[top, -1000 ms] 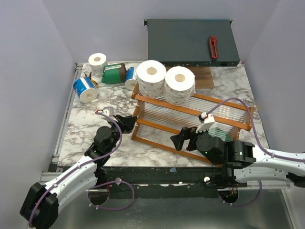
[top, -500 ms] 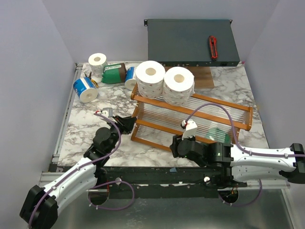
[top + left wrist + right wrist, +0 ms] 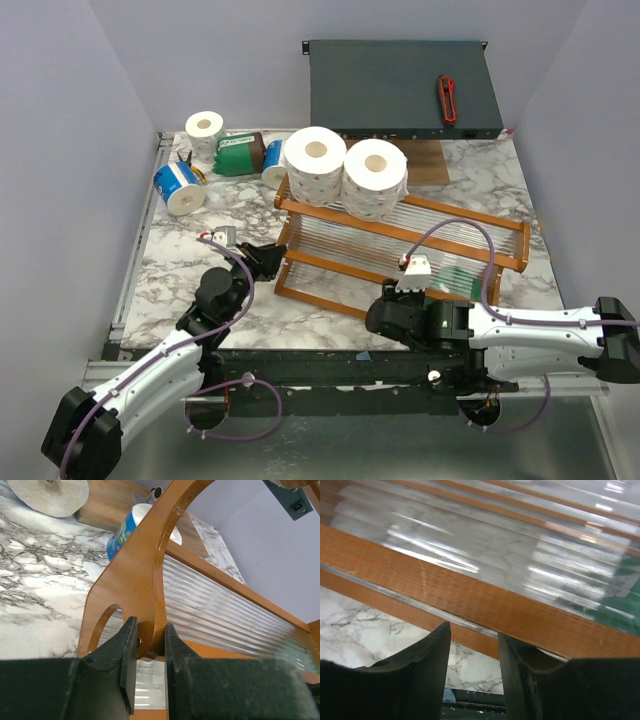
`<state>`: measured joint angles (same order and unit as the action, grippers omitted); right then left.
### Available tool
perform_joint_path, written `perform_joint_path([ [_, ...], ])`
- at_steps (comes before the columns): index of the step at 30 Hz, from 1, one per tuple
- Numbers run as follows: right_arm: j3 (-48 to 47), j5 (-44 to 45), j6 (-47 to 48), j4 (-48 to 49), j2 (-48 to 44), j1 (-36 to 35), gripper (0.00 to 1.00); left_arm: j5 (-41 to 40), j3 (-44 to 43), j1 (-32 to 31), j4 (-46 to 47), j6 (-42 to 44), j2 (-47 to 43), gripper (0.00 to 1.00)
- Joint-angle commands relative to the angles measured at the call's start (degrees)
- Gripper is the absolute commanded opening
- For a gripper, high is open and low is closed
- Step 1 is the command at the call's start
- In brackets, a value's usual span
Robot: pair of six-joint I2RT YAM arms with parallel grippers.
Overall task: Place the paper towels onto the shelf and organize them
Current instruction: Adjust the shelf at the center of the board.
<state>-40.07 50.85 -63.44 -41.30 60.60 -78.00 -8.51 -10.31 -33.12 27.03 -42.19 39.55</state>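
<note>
The shelf [image 3: 400,232] lies slanted on the marble table, with two wrapped white paper towels [image 3: 317,165] [image 3: 376,178] on its top tier. A green-wrapped roll [image 3: 460,280] shows through the clear lower tiers. At the back left lie a white roll [image 3: 204,130], a green roll [image 3: 238,154] and two blue rolls [image 3: 179,188] [image 3: 273,165]. My left gripper [image 3: 265,258] [image 3: 149,630] is shut on the shelf's wooden end panel [image 3: 135,580]. My right gripper [image 3: 380,312] [image 3: 474,632] sits low at the front rail [image 3: 470,595], its jaws narrowly apart with marble and the shelf's lower rail seen between them.
A flat dark grey metal box [image 3: 400,88] with a red-handled tool [image 3: 446,98] on it stands at the back. A wooden board [image 3: 425,160] lies behind the shelf. Grey walls close in both sides. The table's near edge is just below my right fingers [image 3: 430,680].
My right arm has drawn back from over the lower tier to the shelf's front rail, and its jaws have narrowed from wide open. The left arm keeps its grip unmoved.
</note>
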Motion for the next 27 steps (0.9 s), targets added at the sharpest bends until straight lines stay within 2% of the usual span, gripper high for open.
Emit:
perform_joint_path([
  [1, 1.2, 4.7, -7.6, -3.7, 0.7, 2.8, 0.47, 0.1, 2.7, -0.1, -4.0, -5.0, 2.5, 0.00],
  [14, 9.0, 2.4, -13.3, 3.3, -3.9, 9.9, 0.51, 1.4, 4.0, -0.3, -1.4, -5.1, 2.7, 0.00],
  [19, 9.2, 3.1, -10.4, 6.8, -5.0, 13.4, 0.52, 2.5, 3.5, -0.8, 0.5, -5.3, 5.1, 0.00],
  [27, 9.1, -1.0, -2.9, 15.7, -3.3, 21.3, 0.54, 2.3, 2.9, -3.7, 2.8, -5.5, 7.4, 0.00],
])
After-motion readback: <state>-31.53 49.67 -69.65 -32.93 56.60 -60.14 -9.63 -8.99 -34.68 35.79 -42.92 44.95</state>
